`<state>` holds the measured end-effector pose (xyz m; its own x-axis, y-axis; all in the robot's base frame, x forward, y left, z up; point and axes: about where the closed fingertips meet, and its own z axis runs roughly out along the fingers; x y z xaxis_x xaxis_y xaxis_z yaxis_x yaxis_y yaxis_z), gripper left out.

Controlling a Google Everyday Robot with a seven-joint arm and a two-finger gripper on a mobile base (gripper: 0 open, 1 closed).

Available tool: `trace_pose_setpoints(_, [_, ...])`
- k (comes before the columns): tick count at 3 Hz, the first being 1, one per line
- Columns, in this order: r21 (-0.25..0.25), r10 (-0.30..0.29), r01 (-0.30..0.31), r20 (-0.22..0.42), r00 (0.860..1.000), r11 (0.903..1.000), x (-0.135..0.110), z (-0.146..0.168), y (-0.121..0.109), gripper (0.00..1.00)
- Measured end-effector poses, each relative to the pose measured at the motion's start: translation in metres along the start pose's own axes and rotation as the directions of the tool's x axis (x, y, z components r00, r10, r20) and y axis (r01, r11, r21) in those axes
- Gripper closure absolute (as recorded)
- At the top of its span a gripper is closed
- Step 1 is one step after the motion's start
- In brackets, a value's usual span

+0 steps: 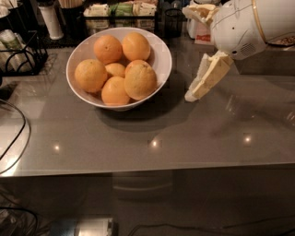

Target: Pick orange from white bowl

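The white bowl (162,59) stands on the grey glass table at the back left and holds several oranges. The largest orange (140,79), paler and lumpy, lies at the bowl's front right, on top of the pile. A small orange (115,70) sits in the middle, and rounder, deeper-orange ones lie around it. My gripper (187,54) hangs just right of the bowl, above the table. It is open and empty. Its lower finger (209,76) points down-left, and the other finger (199,12) sits high near the back.
A black wire rack (20,55) stands at the far left. A white cup (50,20) and a tray of packets (120,9) line the back edge. A dark cable (20,138) loops on the table's left. The table's front edge (147,171) runs across below.
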<state>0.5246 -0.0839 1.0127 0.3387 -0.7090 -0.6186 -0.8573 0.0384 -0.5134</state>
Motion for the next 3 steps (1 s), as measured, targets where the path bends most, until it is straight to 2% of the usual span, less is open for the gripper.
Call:
trace_pose_setpoints(1, [0.000, 0.000, 0.000, 0.000, 1.000, 1.0000, 0.000, 0.000, 0.000, 0.00])
trace_pose_setpoints(2, [-0.006, 0.041, -0.040, 0.027, 0.999, 0.9992, -0.017, 0.015, 0.006, 0.00])
trace_pose_setpoints(3, [-0.009, 0.076, -0.076, 0.059, 0.995, 0.9971, -0.050, 0.040, 0.003, 0.00])
